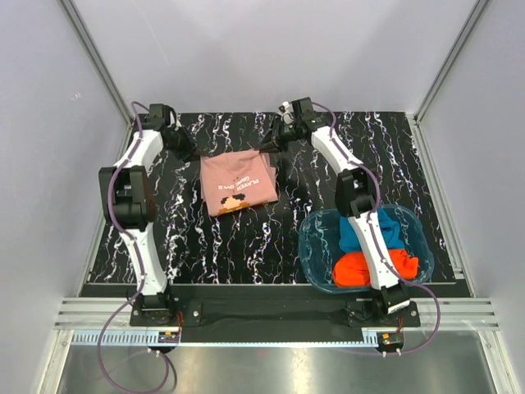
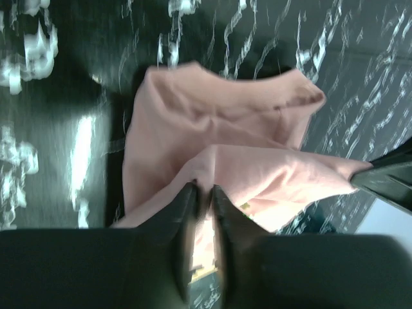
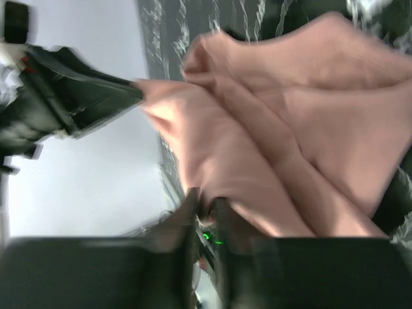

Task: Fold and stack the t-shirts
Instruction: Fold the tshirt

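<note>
The dusty-pink t-shirt (image 1: 238,180) lies partly folded at the back middle of the table, its small dark-and-orange print facing up near its front edge. My left gripper (image 1: 194,153) is shut on the shirt's far left corner; the left wrist view shows pink cloth (image 2: 219,129) pinched between the fingers. My right gripper (image 1: 267,147) is shut on the far right corner, with cloth (image 3: 257,129) between its fingers. The blue t-shirt (image 1: 361,234) and the orange-red t-shirt (image 1: 357,269) lie bunched in the tub, partly hidden by my right arm.
The translucent blue plastic tub (image 1: 316,246) stands at the front right of the black marbled table (image 1: 230,246). White walls close in the back and sides. A metal rail runs along the front edge.
</note>
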`<state>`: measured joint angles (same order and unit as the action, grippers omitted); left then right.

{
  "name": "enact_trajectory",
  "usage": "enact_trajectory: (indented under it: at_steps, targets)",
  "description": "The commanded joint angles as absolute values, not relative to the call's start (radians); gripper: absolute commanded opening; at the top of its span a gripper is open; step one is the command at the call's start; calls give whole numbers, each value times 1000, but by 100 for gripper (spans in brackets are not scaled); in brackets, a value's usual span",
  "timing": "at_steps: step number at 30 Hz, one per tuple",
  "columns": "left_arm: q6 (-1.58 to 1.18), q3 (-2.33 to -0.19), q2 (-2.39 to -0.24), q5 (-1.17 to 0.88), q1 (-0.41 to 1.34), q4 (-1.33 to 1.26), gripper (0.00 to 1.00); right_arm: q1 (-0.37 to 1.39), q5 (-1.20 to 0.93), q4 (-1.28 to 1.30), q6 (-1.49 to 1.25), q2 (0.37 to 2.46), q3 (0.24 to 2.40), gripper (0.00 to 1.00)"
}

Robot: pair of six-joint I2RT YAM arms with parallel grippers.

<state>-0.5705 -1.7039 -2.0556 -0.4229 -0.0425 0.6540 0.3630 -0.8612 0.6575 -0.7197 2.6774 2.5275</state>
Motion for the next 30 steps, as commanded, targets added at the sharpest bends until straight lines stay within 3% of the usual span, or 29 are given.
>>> enact_trajectory:
  at_steps: [1, 5, 8, 9, 12, 15, 23, 30]
  targets:
    - [-581, -1831, -2185, -457, -54, 587, 35, 342, -933, 360, -918, 2775, 2620, 28]
    - [-546, -2064, -2298, -430, -54, 638, 48, 310, -899, 359, -970, 2835, 2729, 41]
    - [-514, -2210, -2266, -391, -52, 678, 49, 282, -862, 379, -881, 2719, 2620, 52]
    - [-511, -2150, -2228, -379, -52, 663, 50, 278, -858, 400, -856, 2698, 2599, 57]
    - [-491, -2024, -2113, -371, -52, 618, 58, 272, -826, 594, -694, 2646, 2573, 59]
    - [-463, -1889, -2054, -417, -52, 609, 58, 275, -813, 664, -591, 2603, 2528, 60]
    - [-377, -1542, -1928, -440, -58, 395, 63, 307, -822, 588, -399, 2617, 2529, 75]
    - [-371, -1502, -1979, -534, -92, 236, 65, 325, -805, 445, -357, 2706, 2634, 79]
